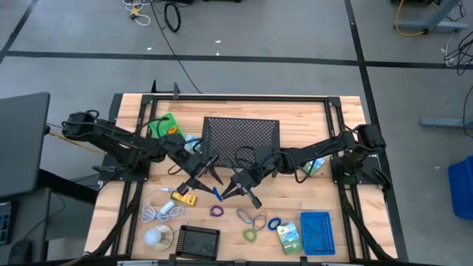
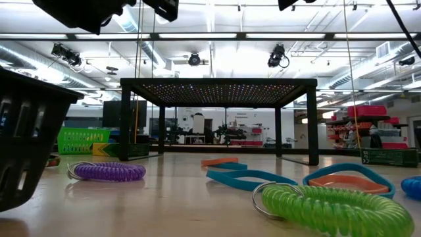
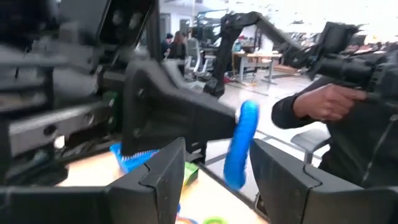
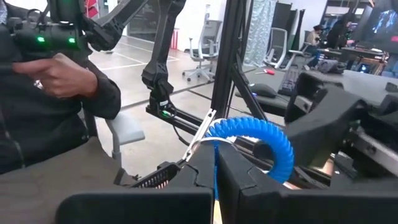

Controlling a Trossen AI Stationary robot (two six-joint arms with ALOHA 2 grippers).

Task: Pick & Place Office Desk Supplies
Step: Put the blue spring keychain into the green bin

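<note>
- Blue coiled loop (image 4: 252, 138) hung clenched in the right gripper (image 1: 235, 189), lifted clear of the table (image 1: 295, 111) near its middle; the right wrist view showed the fingers pinched shut on the loop's metal ring.
- Left gripper (image 1: 198, 179) faced it, just beside, jaws spread, and the same loop showed between its fingers (image 3: 155, 177) in the left wrist view without visible contact.
- Step, as I judged it: a hand-over of the loop from right to left, mid-air, with placing not yet done.
- Next move would call for the left jaws to close on the coil before the right let go, then carrying to a tray; which tray I could not tell.
- Purple loop (image 2: 108, 172) and green loop (image 2: 332, 207) lay on the table, well apart.
- Both grippers were cut off at the top of the low view.
- Whether the left pads touched the coil stayed hard to make out.
</note>
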